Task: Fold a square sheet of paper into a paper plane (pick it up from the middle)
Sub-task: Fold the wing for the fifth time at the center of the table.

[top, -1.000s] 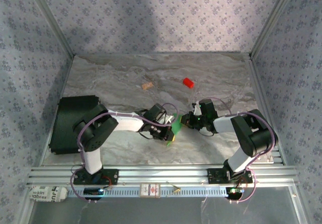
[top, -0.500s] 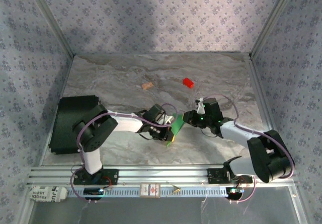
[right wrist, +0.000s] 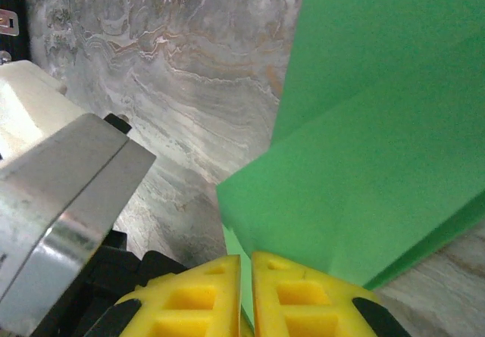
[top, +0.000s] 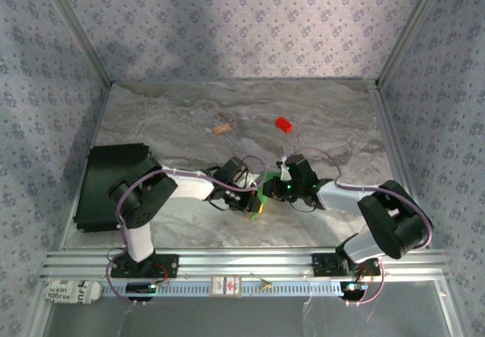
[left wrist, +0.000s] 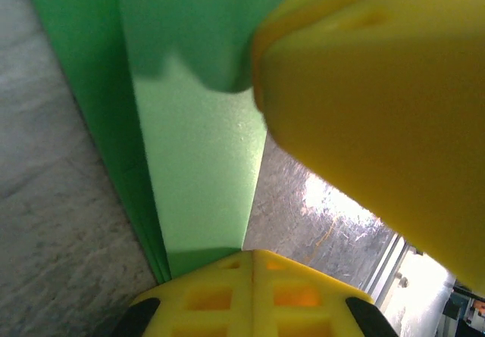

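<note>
The green paper (top: pixel 264 185) is folded into layers and held just above the marble table between both arms. My left gripper (top: pixel 255 199) comes in from the left, my right gripper (top: pixel 275 189) from the right, and they almost touch. In the left wrist view the yellow fingertips (left wrist: pixel 254 257) meet with the paper's (left wrist: pixel 197 163) lower edge running into them; the right gripper's yellow finger (left wrist: pixel 364 102) looms close above. Seen from the right wrist, my right gripper (right wrist: pixel 246 265) pinches a thin green layer, and the folded paper (right wrist: pixel 379 148) spreads out beyond it.
A small red block (top: pixel 284 125) and a tan cork-like piece (top: pixel 222 129) lie farther back on the table. A black box (top: pixel 106 189) sits at the left edge. The left arm's grey and white body (right wrist: pixel 61 193) is close beside my right fingers.
The right arm has swung left and drawn its gripper onto the paper's right side. The left gripper has stayed put, holding the paper.
</note>
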Robot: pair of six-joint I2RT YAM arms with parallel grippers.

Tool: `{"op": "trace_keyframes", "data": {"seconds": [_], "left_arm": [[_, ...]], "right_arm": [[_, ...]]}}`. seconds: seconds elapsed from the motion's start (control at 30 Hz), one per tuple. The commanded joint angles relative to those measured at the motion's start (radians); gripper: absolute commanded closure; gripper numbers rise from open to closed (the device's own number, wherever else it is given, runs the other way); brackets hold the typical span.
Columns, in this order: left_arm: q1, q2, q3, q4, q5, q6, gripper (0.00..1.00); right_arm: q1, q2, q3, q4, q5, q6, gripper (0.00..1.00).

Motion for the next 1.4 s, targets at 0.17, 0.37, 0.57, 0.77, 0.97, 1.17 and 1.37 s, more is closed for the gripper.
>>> {"op": "trace_keyframes", "data": {"seconds": [0.17,0.37,0.57,0.77,0.97,1.17,1.37], "left_arm": [[0.006,-0.002,-0.039,-0.056,-0.035,-0.008,0.98],[0.007,-0.001,-0.039,-0.056,-0.027,-0.008,0.99],[0.006,-0.002,-0.038,-0.053,-0.006,-0.006,0.98],[0.007,-0.046,-0.063,-0.068,0.01,0.006,0.95],[0.007,-0.073,-0.099,-0.092,0.028,0.018,0.95],[0.007,-0.098,-0.123,-0.126,0.03,0.028,0.94],[0.007,-0.134,-0.155,-0.155,0.009,0.04,0.94]], "right_arm": [[0.022,0.048,0.036,-0.03,0.063,0.026,0.87],[-0.004,0.069,0.011,-0.095,0.144,0.026,0.88],[-0.034,0.137,-0.003,-0.062,0.124,0.025,0.89],[-0.051,0.155,-0.015,-0.064,0.131,0.029,0.9],[-0.06,0.167,-0.016,-0.065,0.13,0.022,0.9],[-0.065,0.173,-0.014,-0.065,0.129,0.022,0.91],[-0.067,0.175,-0.009,-0.065,0.125,0.018,0.91]]}}
